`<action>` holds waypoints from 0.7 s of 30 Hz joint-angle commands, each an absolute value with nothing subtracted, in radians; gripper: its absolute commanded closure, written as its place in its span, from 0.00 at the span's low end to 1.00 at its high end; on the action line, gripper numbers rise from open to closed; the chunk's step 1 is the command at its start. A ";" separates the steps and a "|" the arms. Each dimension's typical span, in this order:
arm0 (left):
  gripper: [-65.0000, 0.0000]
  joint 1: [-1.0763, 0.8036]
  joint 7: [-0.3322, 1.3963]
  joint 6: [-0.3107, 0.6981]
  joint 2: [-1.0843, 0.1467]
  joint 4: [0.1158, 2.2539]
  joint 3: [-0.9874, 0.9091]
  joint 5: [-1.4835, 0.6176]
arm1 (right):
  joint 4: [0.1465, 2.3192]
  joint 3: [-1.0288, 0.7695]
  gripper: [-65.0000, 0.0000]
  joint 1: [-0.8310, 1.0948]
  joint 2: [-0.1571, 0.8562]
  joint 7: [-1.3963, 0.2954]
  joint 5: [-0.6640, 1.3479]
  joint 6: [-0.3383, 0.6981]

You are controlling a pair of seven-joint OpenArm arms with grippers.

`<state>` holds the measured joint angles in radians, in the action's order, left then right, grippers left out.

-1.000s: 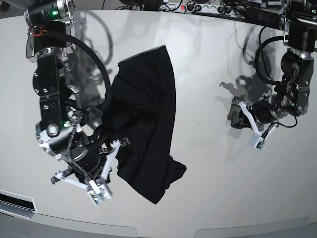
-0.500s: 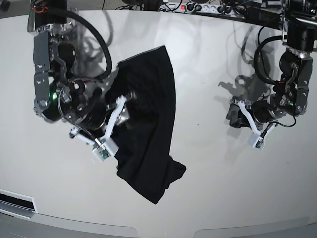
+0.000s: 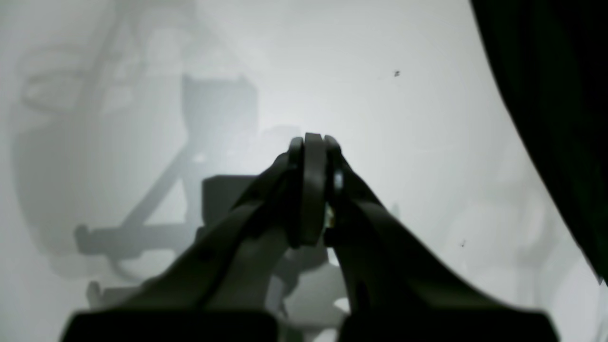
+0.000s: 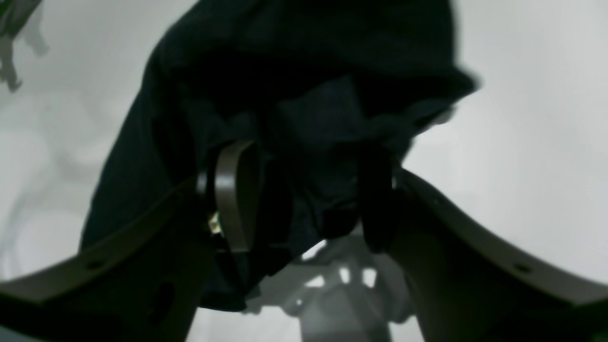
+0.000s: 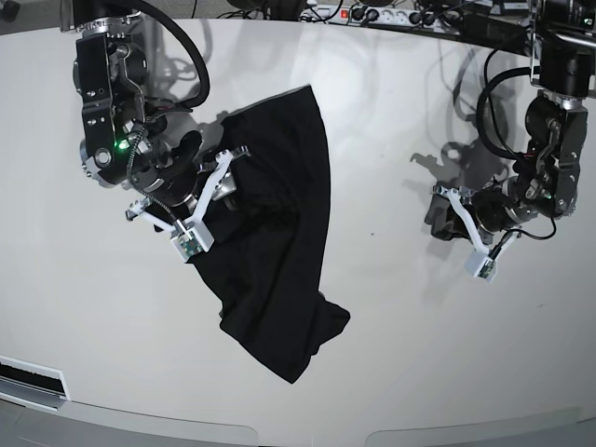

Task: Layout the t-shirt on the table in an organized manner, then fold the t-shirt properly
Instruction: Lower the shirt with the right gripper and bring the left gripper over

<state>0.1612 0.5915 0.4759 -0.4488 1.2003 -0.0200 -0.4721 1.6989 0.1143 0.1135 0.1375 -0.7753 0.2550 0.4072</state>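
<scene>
Now, from my console, the right end effector [image 5: 191,200] stands with jaws wide over the left edge of the crumpled black fabric t-shirt [image 5: 279,233], lying mid glossy white tabletop [image 5: 391,326]; the left end effector [image 5: 470,233] hangs closed, empty, well apart.

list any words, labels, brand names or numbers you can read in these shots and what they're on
None can be read.
The t-shirt: plain black, no print or tag visible.
The table: bare white, only small dark specks.
The right gripper and left gripper: no legible markings; the wrist views are blurred.
Power strip at the far edge: anything on it is too small to read.
</scene>
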 commanded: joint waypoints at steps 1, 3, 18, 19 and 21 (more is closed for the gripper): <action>1.00 0.180 0.570 0.479 -0.463 1.214 -0.027 -0.487 | 1.692 0.111 0.47 0.097 0.141 -0.733 0.253 0.397; 1.00 0.181 0.570 0.479 -0.463 1.214 -0.027 -0.485 | 1.651 0.111 0.47 0.086 0.135 -0.701 0.246 0.367; 1.00 0.181 0.585 0.660 -0.459 1.214 -0.027 -0.680 | 1.615 0.111 1.00 -0.027 0.106 -0.720 0.178 0.405; 1.00 0.181 0.586 0.698 -0.453 1.214 -0.027 -0.725 | 1.615 0.111 1.00 -0.026 0.106 -0.723 0.178 0.405; 1.00 0.186 0.617 0.698 -0.427 1.214 -0.027 -0.802 | 1.615 0.111 1.00 -0.025 0.106 -0.728 0.178 0.406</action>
